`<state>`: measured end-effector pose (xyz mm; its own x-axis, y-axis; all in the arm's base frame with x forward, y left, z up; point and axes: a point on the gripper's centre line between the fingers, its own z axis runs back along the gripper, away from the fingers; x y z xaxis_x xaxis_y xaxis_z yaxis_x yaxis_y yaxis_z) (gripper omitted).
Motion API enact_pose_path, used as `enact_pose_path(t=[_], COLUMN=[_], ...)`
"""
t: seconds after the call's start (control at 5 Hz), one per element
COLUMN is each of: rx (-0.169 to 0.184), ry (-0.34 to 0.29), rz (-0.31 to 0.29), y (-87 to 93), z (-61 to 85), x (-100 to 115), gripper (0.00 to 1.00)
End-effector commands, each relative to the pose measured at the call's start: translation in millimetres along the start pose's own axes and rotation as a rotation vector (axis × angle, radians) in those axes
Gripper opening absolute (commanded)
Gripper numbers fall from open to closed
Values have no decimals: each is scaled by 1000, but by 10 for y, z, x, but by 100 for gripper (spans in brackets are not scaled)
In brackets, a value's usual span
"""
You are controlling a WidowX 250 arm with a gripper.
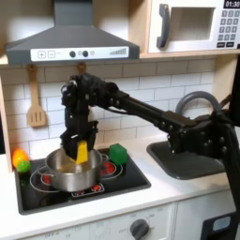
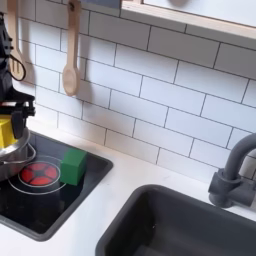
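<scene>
Claw (image 1: pixel 79 141) gripping yellow block (image 1: pixel 82 152) upright, above pot (image 1: pixel 71 172)

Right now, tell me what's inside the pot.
The pot looks empty in the first exterior view; the gripper holds a yellow block above it. The near wall hides some of the bottom.

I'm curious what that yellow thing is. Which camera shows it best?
The first exterior view: most of the yellow block shows, held in the fingers above the pot. The second exterior view crops it at its left edge.
</scene>
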<state>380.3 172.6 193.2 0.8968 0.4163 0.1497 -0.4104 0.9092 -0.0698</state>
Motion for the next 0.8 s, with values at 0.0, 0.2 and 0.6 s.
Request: enact_pose_path(t=[0.0, 0.2, 0.6], rx=[-15, -26, -42], ry=[-23, -15, -41], rz=[-13, -21, -46], y=[-43, -78, -139], z=[146, 141, 292], x=[-19, -52, -165], gripper=[0, 0, 0])
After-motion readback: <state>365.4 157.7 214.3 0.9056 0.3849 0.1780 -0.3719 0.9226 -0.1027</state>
